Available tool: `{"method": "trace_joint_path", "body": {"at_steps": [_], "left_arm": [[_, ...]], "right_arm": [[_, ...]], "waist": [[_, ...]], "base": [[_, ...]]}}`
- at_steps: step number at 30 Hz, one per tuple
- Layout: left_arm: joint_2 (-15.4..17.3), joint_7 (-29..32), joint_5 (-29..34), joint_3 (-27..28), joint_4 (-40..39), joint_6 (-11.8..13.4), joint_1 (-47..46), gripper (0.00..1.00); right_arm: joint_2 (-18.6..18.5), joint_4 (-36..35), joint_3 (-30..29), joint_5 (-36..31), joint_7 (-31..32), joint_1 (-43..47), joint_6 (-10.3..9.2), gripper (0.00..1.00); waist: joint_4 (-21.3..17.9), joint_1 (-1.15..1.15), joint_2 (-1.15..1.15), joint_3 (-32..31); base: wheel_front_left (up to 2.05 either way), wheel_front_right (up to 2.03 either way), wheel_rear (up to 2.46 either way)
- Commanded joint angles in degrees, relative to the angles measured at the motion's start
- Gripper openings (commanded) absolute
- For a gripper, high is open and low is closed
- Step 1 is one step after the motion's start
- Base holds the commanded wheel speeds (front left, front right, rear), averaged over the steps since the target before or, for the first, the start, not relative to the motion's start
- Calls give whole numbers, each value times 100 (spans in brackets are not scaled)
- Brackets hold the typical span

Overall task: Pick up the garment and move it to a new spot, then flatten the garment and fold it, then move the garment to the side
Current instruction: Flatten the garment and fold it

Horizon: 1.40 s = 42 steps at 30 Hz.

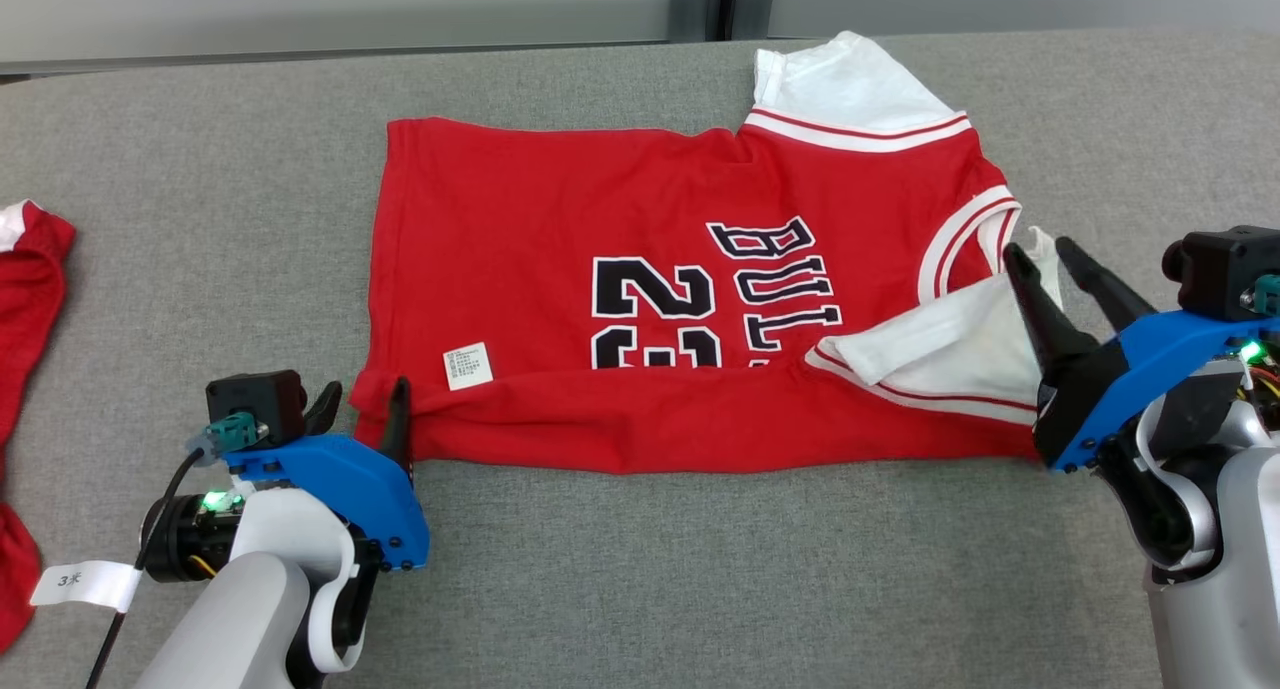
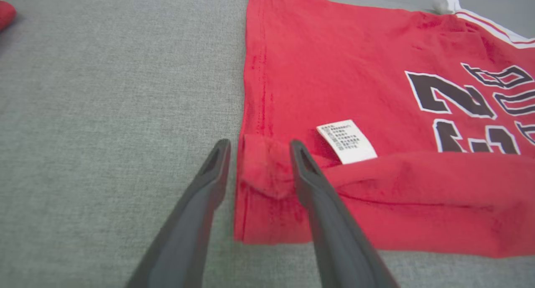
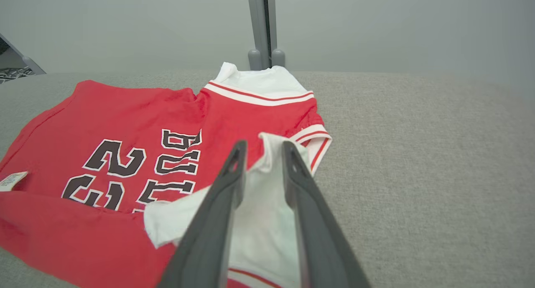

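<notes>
- Now we see the red garment [image 1: 640, 269] lying flat in the middle of the grey bench [image 1: 700, 569], its near edge folded up over the number.
- Our left claw [image 1: 365, 389] has its fingers apart astride the near-left corner.
- Our right claw [image 1: 1038, 247] also has its fingers apart, over the white sleeve [image 1: 950, 354].
- We judge our left claw should stay low and our right one come down, to grip the near edge.
- The garment sits in no container, just on the bench.

You see a grey cloth-covered desk [image 1: 640, 569], perhaps a second red garment [image 1: 28, 269] at its left edge, a grey post [image 3: 262, 24] behind.
</notes>
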Motion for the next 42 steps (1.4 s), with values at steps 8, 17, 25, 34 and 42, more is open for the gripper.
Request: {"method": "trace_joint_path", "body": {"at_steps": [8, 17, 25, 34, 42], "left_arm": [[38, -375, 14, 164, -91, 271, 319, 100], [109, -576, 7, 193, -519, 497, 969, 100], [52, -408, 55, -17, -212, 351, 706, 100], [-99, -230, 62, -200, 424, 216, 272, 100], [-210, 7, -129, -322, 938, -2, 238, 33]], "right_arm": [[37, 37, -38, 136, -277, 210, 3, 100], [477, -546, -828, -69, 190, 1176, 3, 100], [573, -79, -1112, 92, 114, 1316, 3, 100], [571, 1126, -797, 230, -95, 737, 3, 100], [581, 1863, -545, 226, -21, 442, 3, 89]], "waist": [[41, -1, 0, -180], [-56, -1, 0, -328], [-175, -1, 0, -282], [-176, -1, 0, -97], [-142, -1, 0, 9]], "base": [[0, 0, 0], [0, 0, 0], [0, 0, 0], [0, 0, 0], [0, 0, 0]]}}
